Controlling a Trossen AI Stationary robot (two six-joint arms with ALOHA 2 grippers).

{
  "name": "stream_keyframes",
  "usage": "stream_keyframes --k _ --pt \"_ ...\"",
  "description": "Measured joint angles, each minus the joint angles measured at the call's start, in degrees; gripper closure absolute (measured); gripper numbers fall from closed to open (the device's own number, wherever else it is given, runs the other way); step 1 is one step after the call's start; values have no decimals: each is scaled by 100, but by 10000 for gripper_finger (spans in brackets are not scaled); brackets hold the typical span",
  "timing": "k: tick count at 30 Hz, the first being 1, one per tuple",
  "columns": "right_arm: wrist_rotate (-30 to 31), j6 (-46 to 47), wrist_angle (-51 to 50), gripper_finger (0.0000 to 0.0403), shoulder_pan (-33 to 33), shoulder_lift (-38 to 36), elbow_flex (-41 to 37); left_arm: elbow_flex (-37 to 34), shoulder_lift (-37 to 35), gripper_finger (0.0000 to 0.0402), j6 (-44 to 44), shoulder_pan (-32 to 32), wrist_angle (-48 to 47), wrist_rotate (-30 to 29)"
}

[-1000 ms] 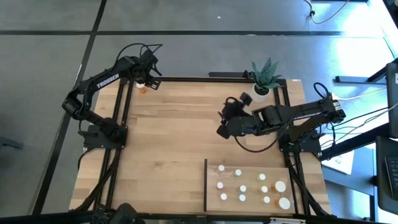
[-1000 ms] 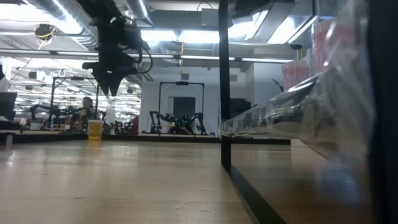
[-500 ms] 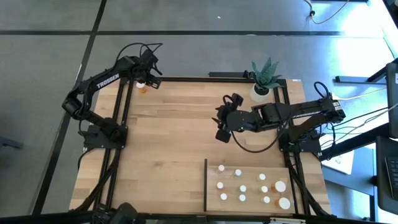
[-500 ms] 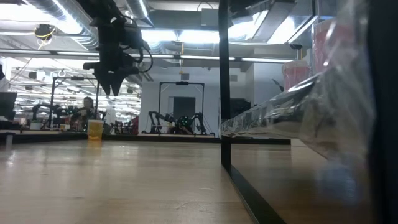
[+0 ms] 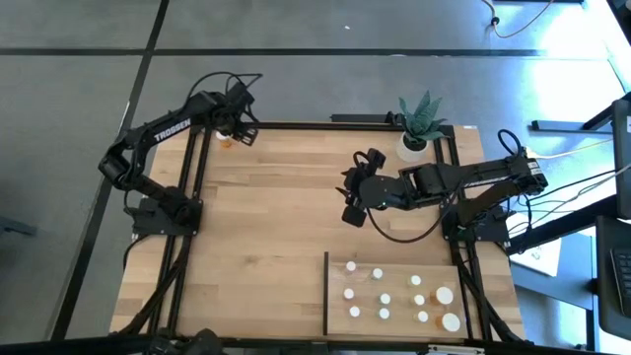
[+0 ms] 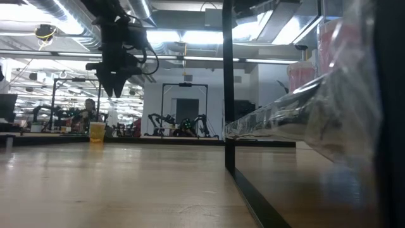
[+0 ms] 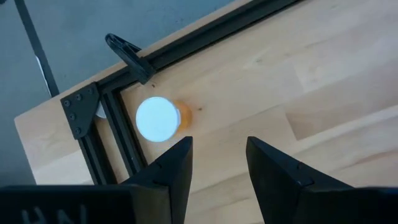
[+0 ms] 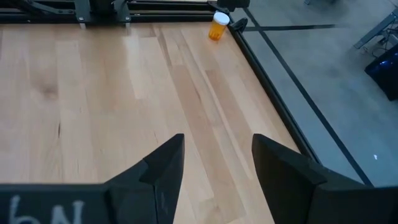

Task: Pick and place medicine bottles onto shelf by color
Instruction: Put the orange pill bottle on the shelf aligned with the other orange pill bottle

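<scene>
Orange bottle (image 5: 227,142) stands upright on the bench (image 5: 276,217), white cap up, at the far left corner right by the dark frame rail (image 7: 118,134). It's the only bottle off the shelf (image 5: 394,296), which sits well apart at the near right corner w/ abt a dozen white-capped bottles (image 5: 385,298) already in rows.

Change over the last sec: left gripper (image 5: 240,120) has barely moved abv the corner, and the bottle's orange body shows in the high view as before. In the left wrist view the cap sits just ahead of and off to one side of the finger gap, not between the jaws. Jaws parted, nothing held. Right gripper (image 5: 351,209) turned and shifted a little near mid-bench 1.0 s to 0.5 s ago, then held; it hangs over bare planks, jaws spread, empty, pointing toward the far corner.

Meaning, as I read it: shelf nearly full, last bottle pending. Left arm looks to be lining up for the pick, still needs to centre the gap on the cap and drop. Likely a hand-over or long carry after, since shelf is on the right arm's side. Rail close by = little room for the outer finger.
</scene>
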Motion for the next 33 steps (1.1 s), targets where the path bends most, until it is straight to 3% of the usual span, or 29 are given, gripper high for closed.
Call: stream_keyframes --k 10,22,33 --pt "0 0 -2 212 0 0 0 -2 0 241 -31 -27 -44 -65" --pt "2 -5 -2 212 0 0 0 -539 46 109 -161 188 552 -69" --pt "2 -7 -2 212 0 0 0 -1188 48 92 -1081 340 882 -87"
